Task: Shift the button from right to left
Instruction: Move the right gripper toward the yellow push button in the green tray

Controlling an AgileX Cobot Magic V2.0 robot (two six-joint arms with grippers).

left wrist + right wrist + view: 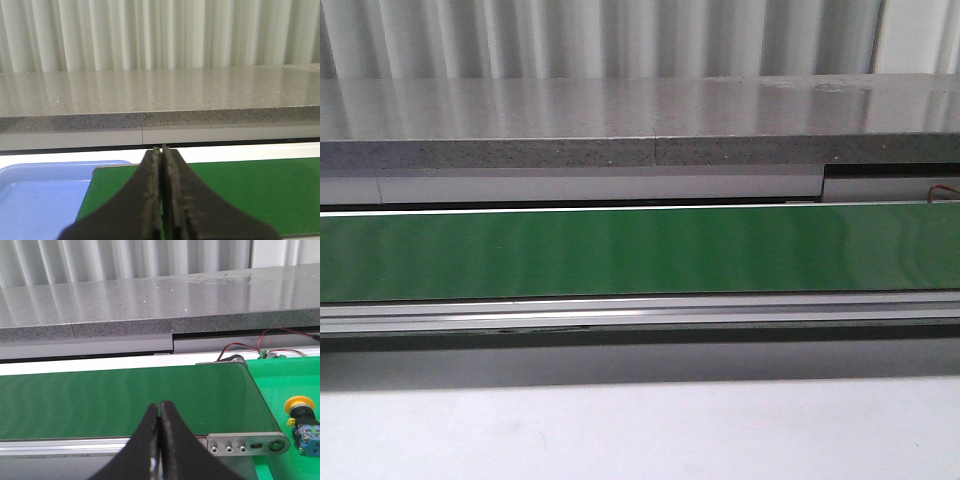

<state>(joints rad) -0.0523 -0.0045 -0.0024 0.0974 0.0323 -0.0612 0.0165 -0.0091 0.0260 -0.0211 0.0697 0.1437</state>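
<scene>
The button (302, 424) shows only in the right wrist view: a yellow mushroom cap, black collar and blue-and-clear block, lying on a bright green surface (295, 375) just past the conveyor's end. My right gripper (160, 404) is shut and empty, over the near edge of the green belt (125, 400), well apart from the button. My left gripper (160, 148) is shut and empty, over the other end of the belt (240, 195), next to a blue tray (35, 200). Neither gripper shows in the front view.
The green conveyor belt (640, 250) runs across the front view with a metal side rail (640, 312) and a white table (640, 430) in front. A grey stone ledge (640, 120) stands behind. Red wires (280, 335) lie beyond the belt's end roller.
</scene>
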